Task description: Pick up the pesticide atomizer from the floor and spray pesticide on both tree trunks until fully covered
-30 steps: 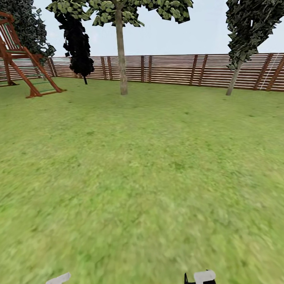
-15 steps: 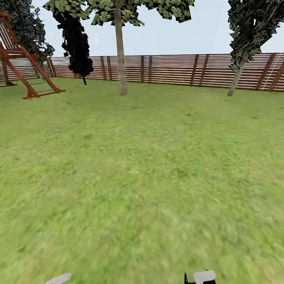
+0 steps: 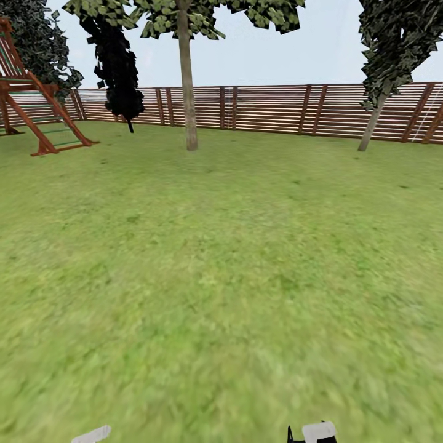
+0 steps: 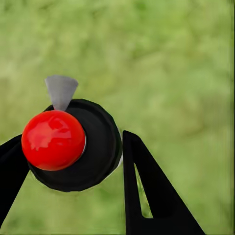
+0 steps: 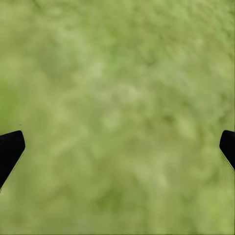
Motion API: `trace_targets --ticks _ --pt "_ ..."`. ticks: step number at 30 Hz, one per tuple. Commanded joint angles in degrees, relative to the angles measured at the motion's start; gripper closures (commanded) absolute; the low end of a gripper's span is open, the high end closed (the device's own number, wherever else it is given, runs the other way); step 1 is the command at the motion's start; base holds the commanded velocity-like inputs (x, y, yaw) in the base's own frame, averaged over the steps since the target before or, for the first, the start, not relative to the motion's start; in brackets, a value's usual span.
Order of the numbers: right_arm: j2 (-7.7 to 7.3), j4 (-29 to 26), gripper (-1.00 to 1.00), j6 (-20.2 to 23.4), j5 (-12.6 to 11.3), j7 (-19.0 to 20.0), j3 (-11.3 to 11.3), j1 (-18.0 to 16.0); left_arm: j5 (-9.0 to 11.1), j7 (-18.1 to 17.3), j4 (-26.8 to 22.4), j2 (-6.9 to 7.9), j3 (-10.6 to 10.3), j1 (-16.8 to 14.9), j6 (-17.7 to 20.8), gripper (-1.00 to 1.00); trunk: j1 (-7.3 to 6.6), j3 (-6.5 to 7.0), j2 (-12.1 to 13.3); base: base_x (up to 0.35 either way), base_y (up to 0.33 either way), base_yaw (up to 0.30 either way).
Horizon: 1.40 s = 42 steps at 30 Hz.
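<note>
The left gripper point(image 4: 73, 161) is closed on the pesticide atomizer, a black round-bodied sprayer with a glossy red ball top and a grey cone nozzle point(image 4: 73, 144); one black finger point(image 4: 147, 196) bears on each side of the body. The right gripper point(image 5: 117, 147) is spread wide and holds nothing, with blurred green grass lawn point(image 5: 117, 98) beneath it.

In the head view, the brown horizontal-slat wooden fence point(image 3: 277, 107), the far-left red-brown wooden play frame point(image 3: 37, 104) and both trees have shifted slightly across the picture over the last second. This indicates camera and base motion, not object motion.

The thick grey-brown tree trunk point(image 3: 187, 80) stands far centre-left; the slimmer leaning trunk point(image 3: 372, 123) stands far right. Judgement: pickup is complete, the approach is in progress, and spraying range is not yet reached.
</note>
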Motion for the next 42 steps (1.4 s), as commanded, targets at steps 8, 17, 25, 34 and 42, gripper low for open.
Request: trace_targets --ticks 8,17,25,34,42 --pt "0.01 0.05 -1.0 -0.1 0.61 -0.3 -0.46 -0.03 0.47 0.01 0.05 0.0 -0.23 -0.04 -0.18 1.0 0.03 -0.05 -0.02 0.342 0.0 0.0" --pt "0.01 0.05 -1.0 -0.1 0.61 -0.3 -0.48 -0.03 0.47 -0.01 0.05 0.3 -0.15 -0.04 -0.19 1.0 0.03 -0.05 -0.02 0.342 0.0 0.0" --pt "0.01 0.05 -1.0 -0.1 0.61 -0.3 -0.46 -0.03 0.55 -0.01 0.05 0.27 -0.14 -0.04 -0.17 1.0 0.03 -0.05 -0.02 0.342 0.0 0.0" --pt "0.01 0.03 -1.0 -0.1 0.61 -0.3 -0.48 -0.03 0.55 0.0 0.05 0.09 -0.23 -0.04 -0.19 1.0 0.03 -0.05 -0.02 0.342 0.0 0.0" --pt "0.01 0.05 -1.0 -0.1 0.61 -0.3 -0.47 -0.03 0.53 0.0 0.05 0.08 -0.23 -0.04 -0.18 1.0 0.03 -0.05 -0.02 0.342 0.0 0.0"
